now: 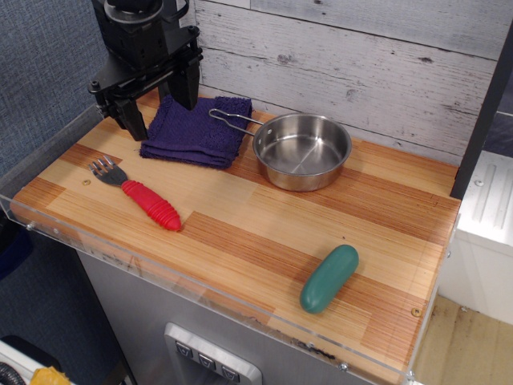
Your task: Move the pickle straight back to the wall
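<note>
1. The desk [240, 233] is a striped wooden top with a clear plastic lip along its near and left edges.
2. The pickle [329, 278] lies flat on the desk near the near right corner, tilted so that one rounded end points toward the far right and the other toward the near left. Nothing touches it.
3. The wall [353, 64] of pale weathered planks runs along the far side of the desk, well apart from the pickle, with bare wood between them.
4. The end effector [152, 100] hangs at the far left, above the desk's far left corner and the left edge of the cloth [196, 131]. Its two dark fingers are spread apart with nothing between them.
5. The cloth is a folded dark purple towel lying flat at the far side, left of the pan [302, 150].
6. The pan is a small steel one, upright and empty, its wire handle reaching left over the cloth's far right corner.
7. The fork [136, 192] lies on the left part of the desk, near the cloth, its metal tines toward the far left and its red ribbed handle toward the near right.
8. A blue-grey fabric panel [40, 72] stands to the left of the wall, behind the arm.
</note>
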